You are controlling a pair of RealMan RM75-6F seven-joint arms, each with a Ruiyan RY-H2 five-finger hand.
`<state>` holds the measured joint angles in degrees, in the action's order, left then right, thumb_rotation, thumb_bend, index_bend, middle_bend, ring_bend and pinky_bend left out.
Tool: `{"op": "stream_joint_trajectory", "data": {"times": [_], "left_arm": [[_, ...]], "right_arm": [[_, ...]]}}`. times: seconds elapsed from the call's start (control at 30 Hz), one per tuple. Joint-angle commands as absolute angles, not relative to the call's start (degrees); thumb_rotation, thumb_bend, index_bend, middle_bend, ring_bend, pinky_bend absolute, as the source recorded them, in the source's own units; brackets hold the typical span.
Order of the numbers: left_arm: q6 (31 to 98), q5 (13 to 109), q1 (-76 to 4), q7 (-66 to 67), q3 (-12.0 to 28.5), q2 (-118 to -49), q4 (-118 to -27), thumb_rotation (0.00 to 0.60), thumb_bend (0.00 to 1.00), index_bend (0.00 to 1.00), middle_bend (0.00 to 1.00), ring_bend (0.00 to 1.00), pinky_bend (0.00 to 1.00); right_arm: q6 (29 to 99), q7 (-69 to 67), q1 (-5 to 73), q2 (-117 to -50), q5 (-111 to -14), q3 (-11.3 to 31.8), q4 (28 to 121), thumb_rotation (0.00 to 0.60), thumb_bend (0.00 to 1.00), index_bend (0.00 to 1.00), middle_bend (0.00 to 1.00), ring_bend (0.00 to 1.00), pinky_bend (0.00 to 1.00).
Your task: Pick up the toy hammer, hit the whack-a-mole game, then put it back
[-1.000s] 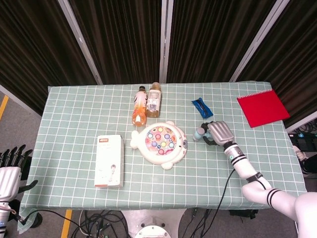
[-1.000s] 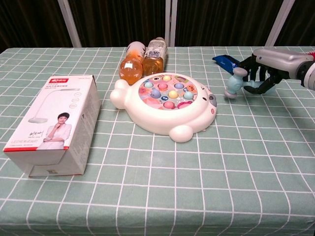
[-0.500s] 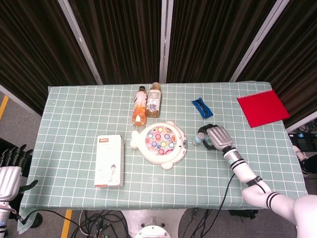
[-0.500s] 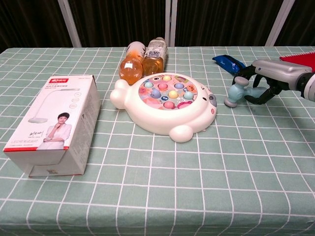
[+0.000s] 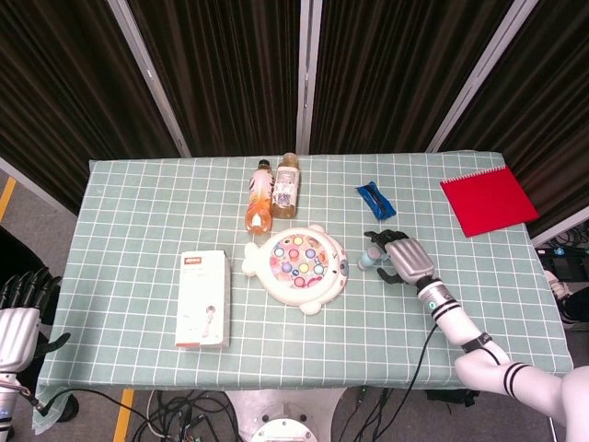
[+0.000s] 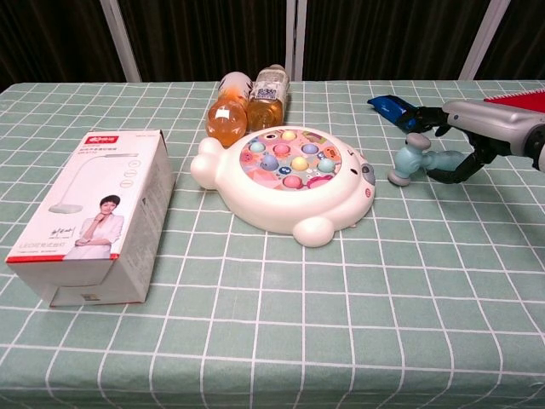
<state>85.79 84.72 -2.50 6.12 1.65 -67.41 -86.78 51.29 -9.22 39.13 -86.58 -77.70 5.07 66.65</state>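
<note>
Item: toy hammer (image 6: 409, 162). It is lying low over the tablecloth (image 6: 341, 298), just to the right of the whack-a-mole game (image 6: 285, 181), its pale blue head pointing toward the game's rim and not touching it. I cannot tell from either view whether the head is resting on the cloth or hanging just clear of it.

Item: my right hand (image 6: 473, 141). I am opening its dark fingers (image 6: 451, 166) around the hammer's handle, palm covering part of it; I am judging this to be a release, though the handle itself is partly hidden beneath the hand.

Item: my left hand (image 5: 18, 318). It is hanging off the table's near-left corner, fingers apart, holding nothing.

Item: other stock. A white box (image 6: 89, 213) is lying at the left, two bottles (image 6: 247, 102) behind the game, a blue packet (image 6: 393, 107) just behind my right hand, a red notebook (image 5: 488, 200) further right.

Risks noted:
- The hand is still sitting around the handle; a lift could be dragging the hammer along.
- The head is lying beside the game's rim, so a flat sweep could be shoving the whole toy toward the bottles.
- Lifting backward could be catching the blue packet.
</note>
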Motion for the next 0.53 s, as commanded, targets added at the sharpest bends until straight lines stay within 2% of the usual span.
{"op": "stream_joint_trajectory", "data": {"times": [0.03,0.2,0.37,0.53], "left_arm": [[85.7,84.7,-2.7,6.0,1.8,-67.5,-86.6,0.600,0.00,0.14,0.03,0.00,0.00],[85.3,84.6,-3.3,5.7,2.2,-67.9,-86.1,0.600,0.00,0.14,0.03,0.00,0.00],[85.2,84.6,-3.8,6.1,2.6,-68.7,-85.8,0.600,0.00,0.14,0.03,0.00,0.00],[86.1,85.1,-4.2,6.9,3.3,-69.7,-85.7,0.600,0.00,0.14,0.03,0.00,0.00]], "right_arm": [[57.0,-6.5,35.8,-81.3,-77.9,5.3,73.5,0.600,0.24,0.00,0.15,0.05,0.09],[67.9,-1.4,28.4,-72.6,-77.6,4.8,83.6,0.600,0.22,0.00,0.14,0.04,0.09],[78.1,1.5,20.3,-66.1,-79.3,2.1,92.0,0.600,0.23,0.02,0.16,0.04,0.11],[85.1,3.3,14.7,-63.9,-82.6,-0.1,95.3,0.600,0.23,0.02,0.16,0.04,0.11]]}}
